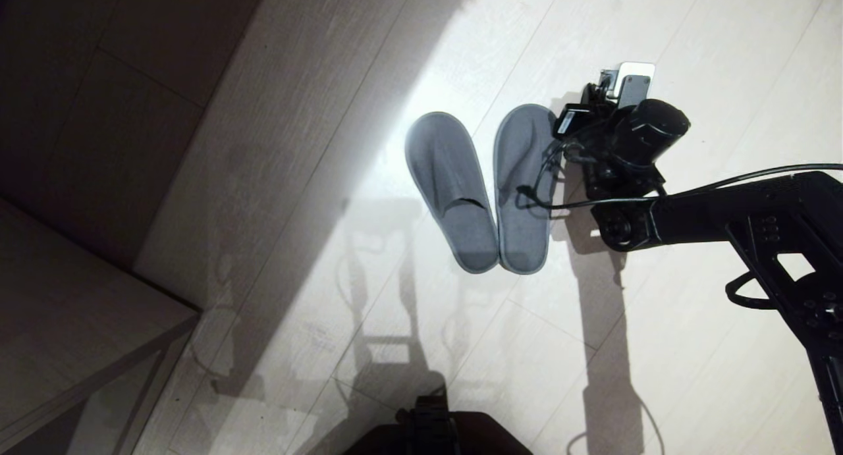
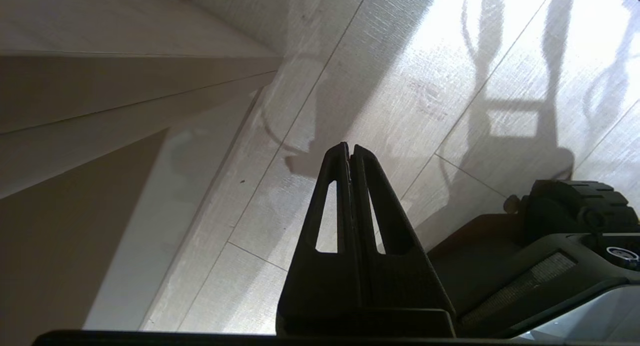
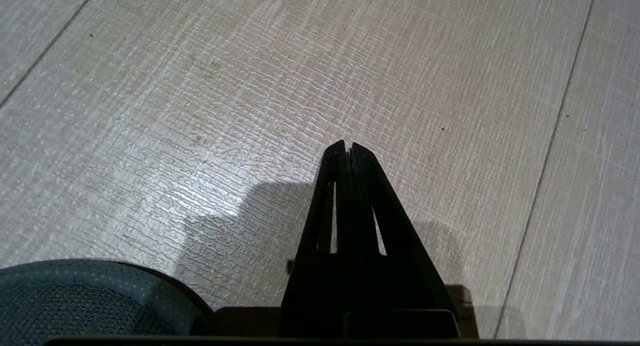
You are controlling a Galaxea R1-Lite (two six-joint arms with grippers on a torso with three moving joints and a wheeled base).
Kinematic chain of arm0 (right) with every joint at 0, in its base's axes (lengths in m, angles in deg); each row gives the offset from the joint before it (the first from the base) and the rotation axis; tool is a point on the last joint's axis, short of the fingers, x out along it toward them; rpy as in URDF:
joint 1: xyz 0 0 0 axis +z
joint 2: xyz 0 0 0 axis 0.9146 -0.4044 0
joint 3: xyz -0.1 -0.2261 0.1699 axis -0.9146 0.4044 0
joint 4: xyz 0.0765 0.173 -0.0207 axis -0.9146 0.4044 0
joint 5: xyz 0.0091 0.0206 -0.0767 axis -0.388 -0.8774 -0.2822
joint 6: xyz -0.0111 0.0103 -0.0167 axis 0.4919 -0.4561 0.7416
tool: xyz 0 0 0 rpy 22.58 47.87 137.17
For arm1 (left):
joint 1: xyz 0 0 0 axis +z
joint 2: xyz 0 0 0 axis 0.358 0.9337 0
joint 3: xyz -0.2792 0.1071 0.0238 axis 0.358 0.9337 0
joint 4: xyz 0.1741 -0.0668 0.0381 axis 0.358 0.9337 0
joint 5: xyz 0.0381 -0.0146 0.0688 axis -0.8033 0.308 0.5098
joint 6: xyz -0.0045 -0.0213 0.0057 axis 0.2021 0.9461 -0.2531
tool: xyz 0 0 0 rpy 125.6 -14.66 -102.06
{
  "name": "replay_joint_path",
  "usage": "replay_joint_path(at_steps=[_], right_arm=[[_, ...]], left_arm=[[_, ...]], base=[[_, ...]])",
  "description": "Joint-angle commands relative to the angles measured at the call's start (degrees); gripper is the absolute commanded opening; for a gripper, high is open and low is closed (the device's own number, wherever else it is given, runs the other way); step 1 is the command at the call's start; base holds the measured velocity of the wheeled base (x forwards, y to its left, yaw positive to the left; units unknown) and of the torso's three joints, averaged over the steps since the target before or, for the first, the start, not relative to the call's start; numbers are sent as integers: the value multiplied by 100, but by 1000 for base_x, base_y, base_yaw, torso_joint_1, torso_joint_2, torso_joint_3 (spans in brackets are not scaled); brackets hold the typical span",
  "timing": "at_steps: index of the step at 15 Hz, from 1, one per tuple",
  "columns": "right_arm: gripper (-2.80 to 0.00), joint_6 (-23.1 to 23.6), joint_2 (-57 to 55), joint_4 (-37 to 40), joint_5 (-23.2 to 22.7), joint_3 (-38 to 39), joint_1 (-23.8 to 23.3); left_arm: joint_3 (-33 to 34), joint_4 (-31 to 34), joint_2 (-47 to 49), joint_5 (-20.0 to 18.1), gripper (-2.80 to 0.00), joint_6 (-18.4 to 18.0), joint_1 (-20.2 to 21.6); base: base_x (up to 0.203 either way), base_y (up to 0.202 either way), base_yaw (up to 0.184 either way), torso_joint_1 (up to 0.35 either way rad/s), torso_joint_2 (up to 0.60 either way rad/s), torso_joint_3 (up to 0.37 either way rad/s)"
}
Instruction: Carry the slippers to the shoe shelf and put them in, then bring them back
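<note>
Here, slippers (image 1: 481, 185) on floor (image 1: 658, 20).

The right claw's wrist hides one edge of the slippers (image 1: 487, 188), and the frame edge crops its arm

I log 2 slippers (image 1: 477, 188) side by side on the floor (image 1: 691, 33); right gripper (image 3: 348, 148) just right, seemingly above floor.

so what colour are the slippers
Grey-blue slippers, plain fabric, clearest in the head view.
</note>
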Motion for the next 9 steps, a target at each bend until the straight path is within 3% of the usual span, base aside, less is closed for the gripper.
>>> replay_joint_path(at_steps=[1, 5, 9], right_arm=[[-280, -17, 12, -53, 20, 63, 62], [-280, -14, 916, -9, -160, 1126, 242], [-280, 445, 1698, -237, -204, 1862, 334]], left_arm=[[0, -9, 8, 0, -280, 4, 2], [0, -2, 4, 0, -280, 4, 2], [0, -2, -1, 0, -280, 4, 2]], base=[[0, 0, 0, 0, 0, 0], [0, 0, 0, 0, 0, 0], [0, 0, 0, 0, 0, 0]])
